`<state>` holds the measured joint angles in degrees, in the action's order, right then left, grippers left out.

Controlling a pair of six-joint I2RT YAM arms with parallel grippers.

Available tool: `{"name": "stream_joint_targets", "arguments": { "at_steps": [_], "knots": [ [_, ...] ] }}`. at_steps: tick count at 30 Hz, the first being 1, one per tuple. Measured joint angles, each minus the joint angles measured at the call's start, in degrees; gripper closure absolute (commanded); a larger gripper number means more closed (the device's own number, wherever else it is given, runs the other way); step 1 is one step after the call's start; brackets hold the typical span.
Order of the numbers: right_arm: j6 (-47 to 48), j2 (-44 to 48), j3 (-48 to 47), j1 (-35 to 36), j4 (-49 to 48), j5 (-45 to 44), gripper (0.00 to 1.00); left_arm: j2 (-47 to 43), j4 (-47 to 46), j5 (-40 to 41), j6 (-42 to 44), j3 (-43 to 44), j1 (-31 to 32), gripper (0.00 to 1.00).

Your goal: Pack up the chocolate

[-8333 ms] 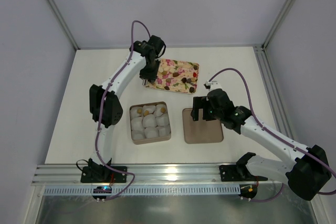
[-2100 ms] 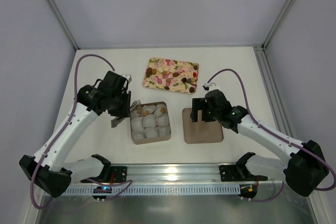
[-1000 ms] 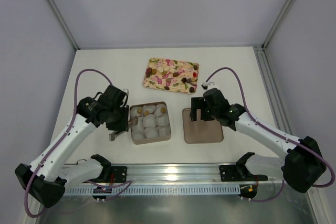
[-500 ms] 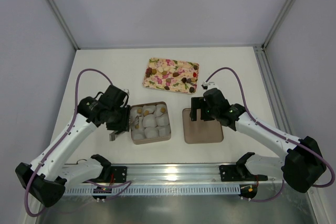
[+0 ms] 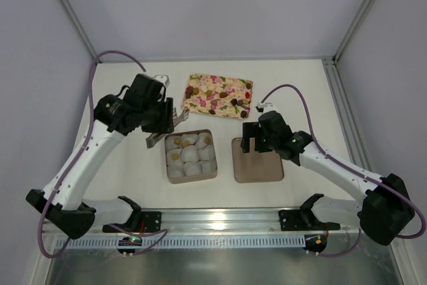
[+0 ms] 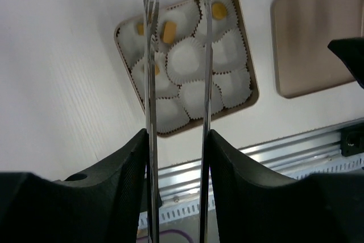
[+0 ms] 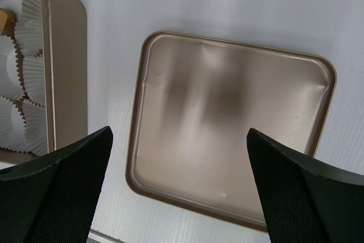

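Chocolate [image 6: 168, 31]: tan pieces sit in the box's [image 5: 191, 179] far cups, one blocky with its long axis about 12–6 in the left wrist view; others lie on the tray [image 5: 220, 79] at 12 o'clock. Left gripper [image 5: 161, 125] is parted with its blades empty, at the box's 10 o'clock. Right gripper [image 7: 179, 135] is spread wide over the lid [image 7: 227, 95], empty.

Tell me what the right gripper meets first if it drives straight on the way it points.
The flat brown lid beside the box. The right gripper points down at its middle, fingers open with nothing between; the height above it is unclear.
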<state>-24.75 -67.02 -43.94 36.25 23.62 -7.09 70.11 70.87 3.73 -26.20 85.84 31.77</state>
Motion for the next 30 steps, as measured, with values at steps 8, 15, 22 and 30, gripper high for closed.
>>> {"name": "stream_joint_targets", "arguments": {
  "at_steps": [8,15,22,30],
  "knots": [
    [0.31,0.02,-0.2,0.0,0.17,-0.11,0.0,23.34,-5.22,6.62,5.53,13.66,-1.14,0.58],
    [0.31,1.14,-0.2,-0.31,0.48,-0.31,0.0,38.71,-7.15,11.96,9.22,22.56,-1.6,0.58],
    [0.31,1.75,-0.2,-0.37,0.48,-0.48,0.0,45.16,-7.32,13.38,11.72,31.19,-2.71,0.59],
    [0.46,1.75,-0.22,-0.48,0.46,-0.46,0.0,49.92,-7.69,13.7,12.28,32.0,-3.69,0.59]
  ]
}}
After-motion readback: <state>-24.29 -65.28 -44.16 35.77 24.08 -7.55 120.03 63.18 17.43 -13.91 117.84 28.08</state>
